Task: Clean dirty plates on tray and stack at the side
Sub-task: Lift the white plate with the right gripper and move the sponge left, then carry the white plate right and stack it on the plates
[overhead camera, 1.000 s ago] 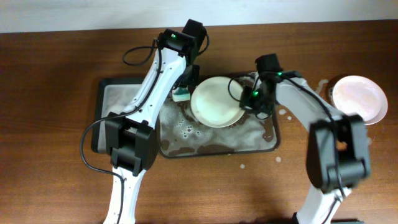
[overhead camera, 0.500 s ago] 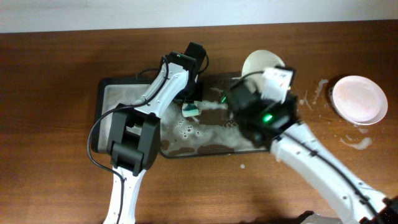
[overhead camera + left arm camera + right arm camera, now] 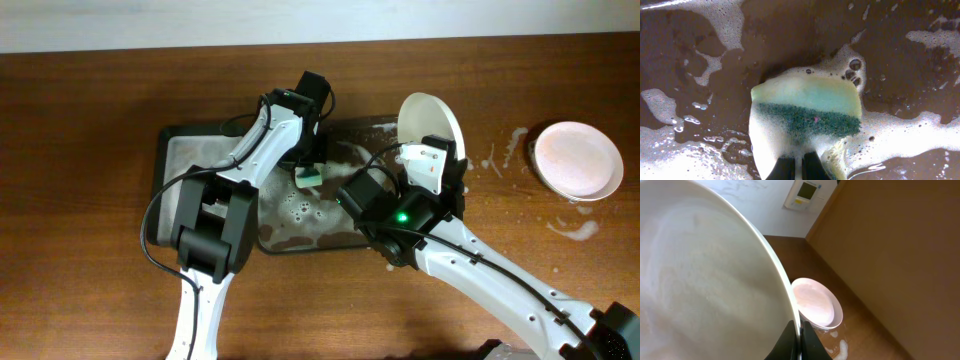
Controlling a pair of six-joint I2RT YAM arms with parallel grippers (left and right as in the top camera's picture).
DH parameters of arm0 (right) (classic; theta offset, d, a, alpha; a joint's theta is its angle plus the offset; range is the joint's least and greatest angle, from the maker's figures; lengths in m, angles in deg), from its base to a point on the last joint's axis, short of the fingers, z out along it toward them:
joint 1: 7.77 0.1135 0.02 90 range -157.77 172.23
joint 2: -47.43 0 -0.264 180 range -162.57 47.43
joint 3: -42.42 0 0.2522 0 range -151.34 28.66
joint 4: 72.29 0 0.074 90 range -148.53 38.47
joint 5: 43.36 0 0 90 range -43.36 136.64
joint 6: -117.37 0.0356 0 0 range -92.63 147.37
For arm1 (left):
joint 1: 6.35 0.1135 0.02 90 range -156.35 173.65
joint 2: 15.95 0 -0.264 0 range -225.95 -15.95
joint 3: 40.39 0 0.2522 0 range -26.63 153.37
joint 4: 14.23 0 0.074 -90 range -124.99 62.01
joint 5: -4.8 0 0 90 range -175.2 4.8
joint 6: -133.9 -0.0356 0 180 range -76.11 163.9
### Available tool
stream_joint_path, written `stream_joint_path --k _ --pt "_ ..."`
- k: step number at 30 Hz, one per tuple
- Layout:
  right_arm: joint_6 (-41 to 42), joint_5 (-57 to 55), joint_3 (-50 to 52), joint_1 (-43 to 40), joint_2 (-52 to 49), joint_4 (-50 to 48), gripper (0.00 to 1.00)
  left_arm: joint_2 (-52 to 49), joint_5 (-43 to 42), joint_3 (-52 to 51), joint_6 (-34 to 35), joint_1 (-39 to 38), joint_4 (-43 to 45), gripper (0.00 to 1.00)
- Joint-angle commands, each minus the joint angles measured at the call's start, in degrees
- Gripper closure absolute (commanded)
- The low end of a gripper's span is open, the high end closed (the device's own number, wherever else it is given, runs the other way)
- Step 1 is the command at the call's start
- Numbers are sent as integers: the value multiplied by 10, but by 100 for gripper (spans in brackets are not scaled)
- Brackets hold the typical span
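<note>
On your wooden tabletop (image 3: 90,150) sits the foamy tray (image 3: 320,228). Your right gripper (image 3: 796,340) pinches a plate (image 3: 700,280) by its rim, tilted on edge above the tray's far right corner. Your left gripper (image 3: 799,170) clamps the sponge (image 3: 807,107) over the foam.

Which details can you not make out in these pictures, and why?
- Overhead: tray's right part, covered by the right arm.
- Right wrist: lifted plate cut off at left, blocking the tray.
- Left wrist: left end effector cut off by bottom edge, in front of the sponge.

soapy sponge (image 3: 805,112) in gripper (image 3: 797,167), foamy tray (image 3: 700,45)
</note>
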Motion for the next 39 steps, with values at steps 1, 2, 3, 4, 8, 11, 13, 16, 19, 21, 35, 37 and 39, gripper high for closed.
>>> stream_joint_path --k 1,2,3,4,8,11,13,16,19,21,35,37,39 --pt "17 -28 3 3 2 -2 96 0 -10 -14 8 0 6 99" --pt "17 -28 3 3 2 -2 96 0 -10 -14 8 0 6 99" --pt "17 -28 3 3 2 -4 96 0 -10 -14 8 0 5 99" --pt "17 -28 3 3 2 -7 96 0 -10 -14 8 0 5 99" --pt "17 -28 3 3 2 -18 96 13 -10 -5 2 1 -17 99" --pt "17 -19 3 3 2 -21 96 98 34 12 -14 13 -66 99" --pt "17 -9 3 3 2 -27 96 162 77 12 -14 22 -101 99" --pt "17 -7 3 3 2 -32 96 205 182 11 -13 40 -196 99" --pt "17 -7 3 3 2 -32 96 205 196 -25 0 94 -211 99" --pt "17 -7 3 3 2 -32 96 205 196 -67 4 132 -187 99" --pt "17 -86 3 3 2 -46 96 207 161 -269 -14 183 35 1" --pt "15 -105 2 3 2 -47 96 217 149 -245 -14 183 14 1" --pt "15 -106 2 3 2 -47 96 243 139 -210 -14 180 -16 1"
